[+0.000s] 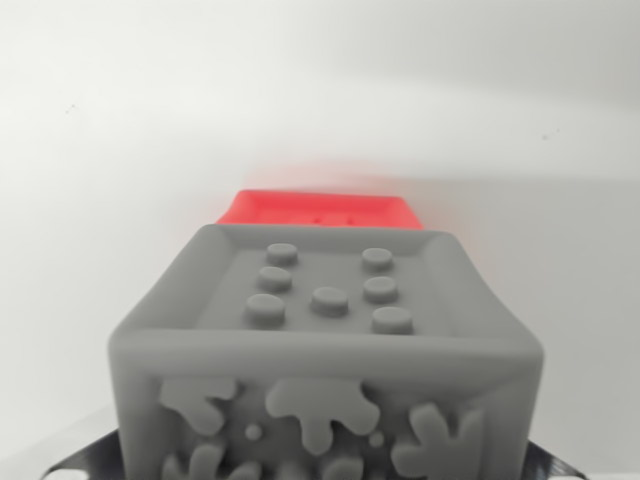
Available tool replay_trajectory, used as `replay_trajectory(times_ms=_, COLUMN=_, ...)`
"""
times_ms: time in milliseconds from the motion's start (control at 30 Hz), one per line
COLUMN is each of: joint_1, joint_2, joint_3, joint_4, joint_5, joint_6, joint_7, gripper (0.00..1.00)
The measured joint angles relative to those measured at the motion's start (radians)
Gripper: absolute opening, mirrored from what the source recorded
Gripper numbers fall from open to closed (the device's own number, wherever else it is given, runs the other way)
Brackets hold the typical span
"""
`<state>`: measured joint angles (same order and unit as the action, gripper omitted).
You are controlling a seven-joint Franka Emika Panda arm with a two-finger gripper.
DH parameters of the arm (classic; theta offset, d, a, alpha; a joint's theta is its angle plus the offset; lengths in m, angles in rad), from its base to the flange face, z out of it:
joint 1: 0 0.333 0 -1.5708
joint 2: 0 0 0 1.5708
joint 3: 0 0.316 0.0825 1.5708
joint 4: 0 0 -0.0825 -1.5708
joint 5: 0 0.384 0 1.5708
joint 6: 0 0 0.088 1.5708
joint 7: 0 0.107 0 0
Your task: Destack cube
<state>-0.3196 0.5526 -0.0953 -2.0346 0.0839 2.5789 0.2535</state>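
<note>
1. Grey cube [328, 350] close to the wrist camera, filling the lower middle of the view, raised studs on its recessed top face, splash-shaped relief on its near side.
2. Red cube [322, 210] just behind, mostly hidden.
3. White worktop [120, 150] all around.
4. Claw state: cannot tell, only dark edges at the bottom corners.

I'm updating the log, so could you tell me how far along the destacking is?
Done: cannot tell; the grey cube fills the wrist view's foreground, with the red cube showing just beyond its top edge. Whether grey rests on red is unclear. In hand: grey sits very close to the camera, but no fingers show, so a grasp is unconfirmed. Left: setting the cubes clearly apart on the white surface.
</note>
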Motion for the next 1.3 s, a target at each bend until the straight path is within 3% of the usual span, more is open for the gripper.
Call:
replay_trajectory(times_ms=700, joint_1=0.000, joint_2=-0.003, joint_3=0.000, joint_4=0.000, joint_5=0.000, joint_6=-0.002, joint_7=0.000, gripper=0.00)
replay_trajectory(times_ms=1300, joint_1=0.005, joint_2=-0.059, joint_3=-0.007, joint_4=-0.007, joint_5=-0.001, joint_6=-0.048, joint_7=0.001, gripper=0.00)
